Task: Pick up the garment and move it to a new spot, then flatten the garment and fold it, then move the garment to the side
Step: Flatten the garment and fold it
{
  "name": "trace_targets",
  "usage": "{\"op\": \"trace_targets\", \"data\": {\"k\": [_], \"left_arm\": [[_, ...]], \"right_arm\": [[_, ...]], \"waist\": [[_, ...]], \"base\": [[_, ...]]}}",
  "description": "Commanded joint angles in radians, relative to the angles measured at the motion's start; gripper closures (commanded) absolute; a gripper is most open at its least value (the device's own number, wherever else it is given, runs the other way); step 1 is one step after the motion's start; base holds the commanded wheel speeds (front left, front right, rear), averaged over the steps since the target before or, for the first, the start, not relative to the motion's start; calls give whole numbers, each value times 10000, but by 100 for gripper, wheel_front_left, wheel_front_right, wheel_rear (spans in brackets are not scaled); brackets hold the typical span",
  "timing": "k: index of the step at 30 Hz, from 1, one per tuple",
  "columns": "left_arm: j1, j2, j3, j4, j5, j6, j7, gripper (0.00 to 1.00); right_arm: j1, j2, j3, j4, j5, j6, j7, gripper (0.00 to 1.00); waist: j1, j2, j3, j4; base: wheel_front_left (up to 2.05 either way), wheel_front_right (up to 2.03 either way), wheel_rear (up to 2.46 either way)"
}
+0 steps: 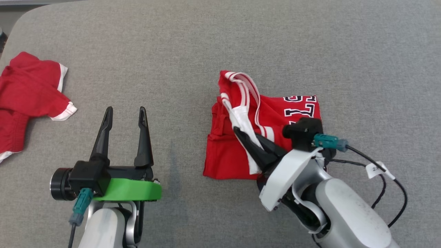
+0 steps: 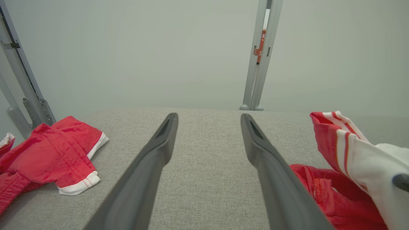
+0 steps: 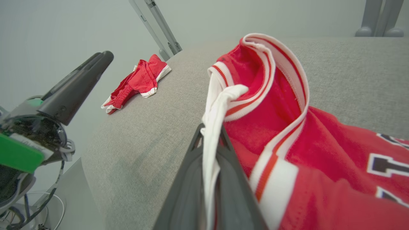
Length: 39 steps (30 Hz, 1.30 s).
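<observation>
Firmly, right jaws pinch white trim (image 3: pixel 210 127) of the red garment (image 1: pixel 227 162).

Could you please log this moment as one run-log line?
right gripper: shut on jersey | left gripper: open, empty | other red garment: left, untouched

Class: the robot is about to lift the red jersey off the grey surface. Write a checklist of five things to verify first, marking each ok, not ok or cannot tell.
1. The right gripper is shut on the jersey, pinching its white trim: ok.
2. The left gripper is open and holds nothing, ready to help: ok.
3. The jersey lies flat on the grey surface: not ok. It is bunched and folded over itself.
4. The other red garment lies apart from the jersey, off to the left: ok.
5. The pinch holds enough cloth to carry the whole jersey: cannot tell.
</observation>
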<state>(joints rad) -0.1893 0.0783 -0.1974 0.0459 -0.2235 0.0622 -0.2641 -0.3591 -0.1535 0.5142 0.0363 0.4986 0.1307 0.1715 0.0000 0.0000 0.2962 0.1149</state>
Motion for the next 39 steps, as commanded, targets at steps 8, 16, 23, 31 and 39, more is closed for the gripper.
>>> {"op": "trace_targets", "data": {"k": [8, 16, 23, 31, 39], "left_arm": [[-193, -112, -28, 194, 123, -102, -1, 0], [-198, -143, 160, 232, 218, -96, 1, 0], [-63, -59, 287, 222, 380, -63, -1, 0], [167, 82, 472, 238, 444, -34, 1, 0], [317, 158, 548, 291, 459, -4, 1, 0]], "right_arm": [[-571, 694, 361, 1943, -26, -1, -1895, 0], [-964, 99, 702, 956, 238, -1, -4025, 0], [305, -885, -2129, -87, -634, -4, -4307, 0], [2367, -1321, -4807, -647, -1365, -4, -4065, 0], [3170, -1061, -5397, -1271, -1545, -4, -3791, 0]], "waist": [[0, 0, 190, 251], [0, 0, 225, 2], [0, 0, 212, -321], [0, 0, 115, -622], [0, 0, 11, -754]], "base": [[0, 0, 0], [0, 0, 0], [0, 0, 0], [0, 0, 0], [0, 0, 0]]}}
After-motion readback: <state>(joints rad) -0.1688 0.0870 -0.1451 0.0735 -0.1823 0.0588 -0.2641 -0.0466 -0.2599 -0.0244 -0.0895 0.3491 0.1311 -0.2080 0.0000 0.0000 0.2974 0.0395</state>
